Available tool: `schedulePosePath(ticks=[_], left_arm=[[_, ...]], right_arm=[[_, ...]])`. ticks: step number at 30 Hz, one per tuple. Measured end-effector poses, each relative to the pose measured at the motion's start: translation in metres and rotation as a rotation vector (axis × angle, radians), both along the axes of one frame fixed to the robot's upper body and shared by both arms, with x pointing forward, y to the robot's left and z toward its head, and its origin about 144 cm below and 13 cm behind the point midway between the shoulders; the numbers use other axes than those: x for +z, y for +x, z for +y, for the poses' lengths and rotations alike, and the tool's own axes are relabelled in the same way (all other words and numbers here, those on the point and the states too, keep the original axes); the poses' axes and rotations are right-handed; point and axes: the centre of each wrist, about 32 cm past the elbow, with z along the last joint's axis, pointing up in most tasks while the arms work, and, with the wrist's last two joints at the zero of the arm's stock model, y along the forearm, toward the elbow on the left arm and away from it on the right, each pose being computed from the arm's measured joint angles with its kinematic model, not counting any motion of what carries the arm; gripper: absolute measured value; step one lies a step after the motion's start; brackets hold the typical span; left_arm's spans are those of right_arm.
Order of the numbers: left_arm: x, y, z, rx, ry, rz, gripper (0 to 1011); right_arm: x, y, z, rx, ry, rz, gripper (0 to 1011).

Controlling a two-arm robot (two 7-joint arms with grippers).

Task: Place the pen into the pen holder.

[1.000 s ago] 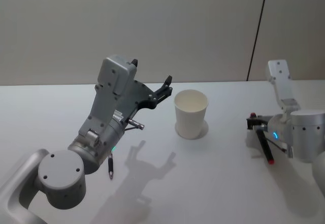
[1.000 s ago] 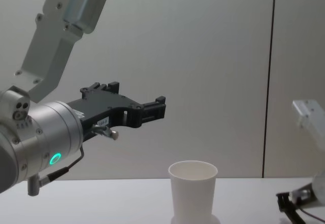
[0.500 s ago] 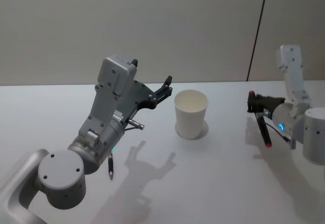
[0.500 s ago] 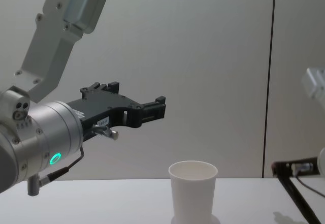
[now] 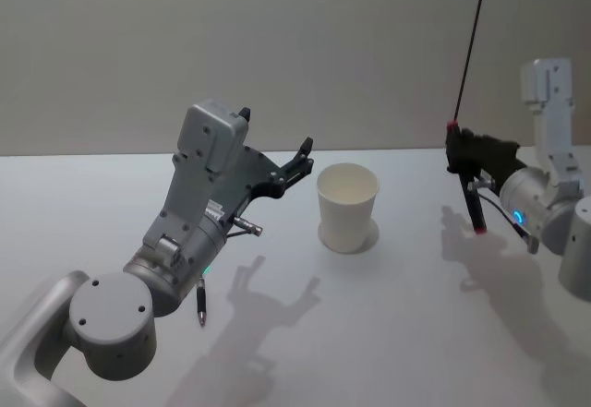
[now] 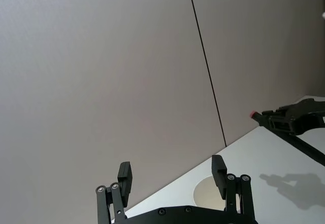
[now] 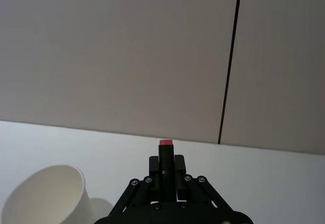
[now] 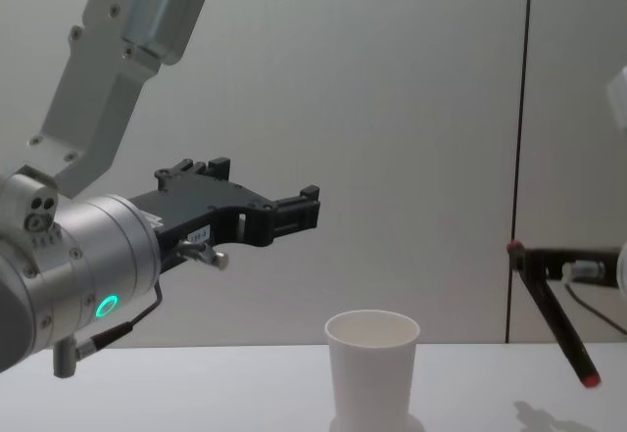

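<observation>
The pen (image 5: 474, 199) is black with red ends and hangs tilted in the air, with my right gripper (image 5: 455, 153) shut on its upper part. It is above the table, to the right of the pen holder (image 5: 348, 206), a white paper cup standing upright and empty. In the chest view the pen (image 8: 554, 314) slants down from the right gripper (image 8: 520, 252), right of the pen holder (image 8: 372, 368). The right wrist view shows the pen's red end (image 7: 165, 143) between the fingers, with the cup (image 7: 51, 198) off to one side. My left gripper (image 5: 275, 130) is held high, left of the cup, open and empty.
The white table (image 5: 388, 324) runs to a plain grey wall with a dark vertical seam (image 5: 471, 38). A thin dark rod with a silvery tip (image 5: 200, 302) shows below my left forearm. The left arm's bulk (image 8: 88, 256) takes up the near left.
My right gripper has risen from near the table top, carrying the pen up off the surface. The left arm and the cup have not moved.
</observation>
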Motion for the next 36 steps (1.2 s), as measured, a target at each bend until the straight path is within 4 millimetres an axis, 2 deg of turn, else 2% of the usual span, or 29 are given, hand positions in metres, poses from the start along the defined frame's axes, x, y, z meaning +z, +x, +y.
schedulePosePath(ticks=[18, 36], left_arm=[[0.000, 0.000, 0.000, 0.000, 0.000, 0.000, 1003], [0.000, 0.000, 0.000, 0.000, 0.000, 0.000, 1003]], right_arm=[[-0.004, 0.004, 0.007, 0.134, 0.095, -0.286, 158], [-0.032, 0.040, 0.043, 0.307, 0.192, -0.535, 158]])
